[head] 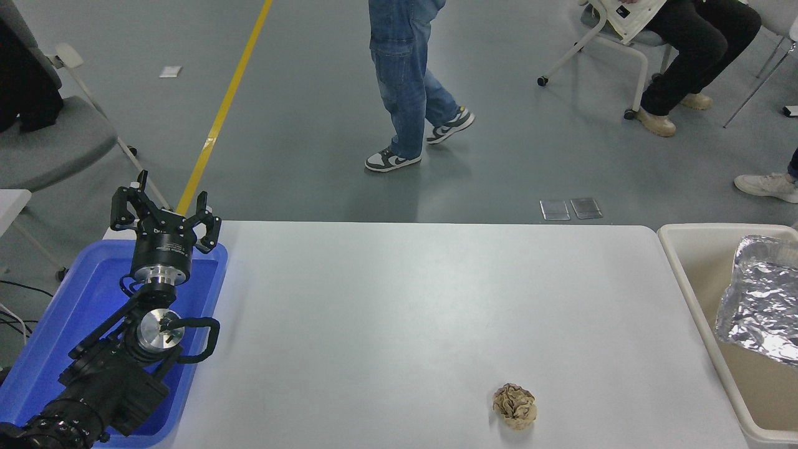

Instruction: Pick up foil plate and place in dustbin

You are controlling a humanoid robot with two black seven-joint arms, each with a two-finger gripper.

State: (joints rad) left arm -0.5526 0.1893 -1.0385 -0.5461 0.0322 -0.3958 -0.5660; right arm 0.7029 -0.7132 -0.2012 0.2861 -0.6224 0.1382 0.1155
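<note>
A small brown paper ball sits on the white counter. The left end effector is spread wide above the blue tray, far from the shiny foil plate being released into the dustbin at the right.

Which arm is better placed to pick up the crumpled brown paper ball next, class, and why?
The right. The left gripper is open and parked over the blue tray, far from the paper ball on the white table. The right arm's gripper is at the dustbin, nearer to the ball.
</note>
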